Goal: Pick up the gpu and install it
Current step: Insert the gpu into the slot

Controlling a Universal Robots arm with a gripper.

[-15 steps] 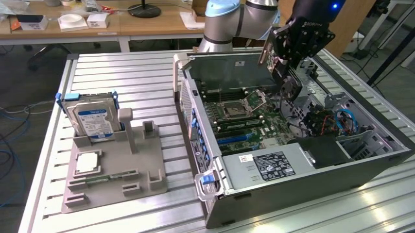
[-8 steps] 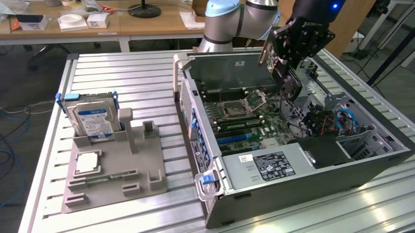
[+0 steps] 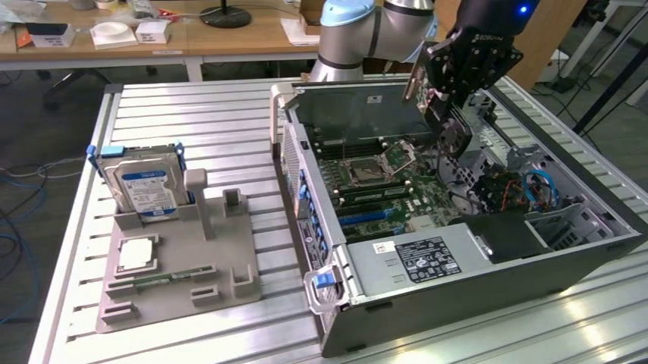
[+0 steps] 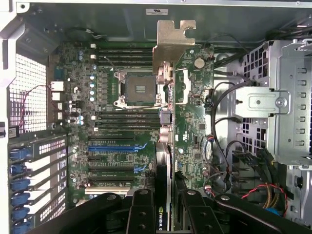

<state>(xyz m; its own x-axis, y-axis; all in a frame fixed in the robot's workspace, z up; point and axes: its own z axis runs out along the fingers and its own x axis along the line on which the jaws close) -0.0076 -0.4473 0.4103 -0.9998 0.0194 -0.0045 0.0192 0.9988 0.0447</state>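
Since the pincer point(image 4: 165, 217) has its two black fingers point(image 4: 141, 214) clamped on the gpu point(image 4: 164, 161), the card does not lie off to any side of it. It hangs from the grip itself, over the open computer case point(image 3: 456, 311) and above the motherboard point(image 4: 195, 112). From the wrist it shows edge-on as a narrow dark slab, with its metal bracket point(image 4: 171, 41) at the end far from the fingers. Its long axis runs across the blue slots point(image 4: 113, 149) rather than along them, so I judge that the card is not lined up with a slot. It also sits clear of the board and is not seated. In the exterior view the arm reaches in from the far side of the case, and the card's lower end dips below the case's rim.

The case lies on its side on a slatted metal table point(image 3: 202, 129). Inside it are the motherboard with its bare processor socket point(image 4: 136, 90), a grey power supply point(image 3: 426, 258) with a black label, a bundle of cables point(image 3: 542, 189) and a metal drive cage point(image 4: 287, 107).

Apart from the case, toward the exterior view's left, stands a grey holder point(image 3: 228, 280) with three things in it:
- a hard drive point(image 3: 147, 189) stands upright in a blue frame
- a square silver chip point(image 3: 136, 254) lies flat
- a slim green memory stick point(image 3: 167, 279) rests in a groove
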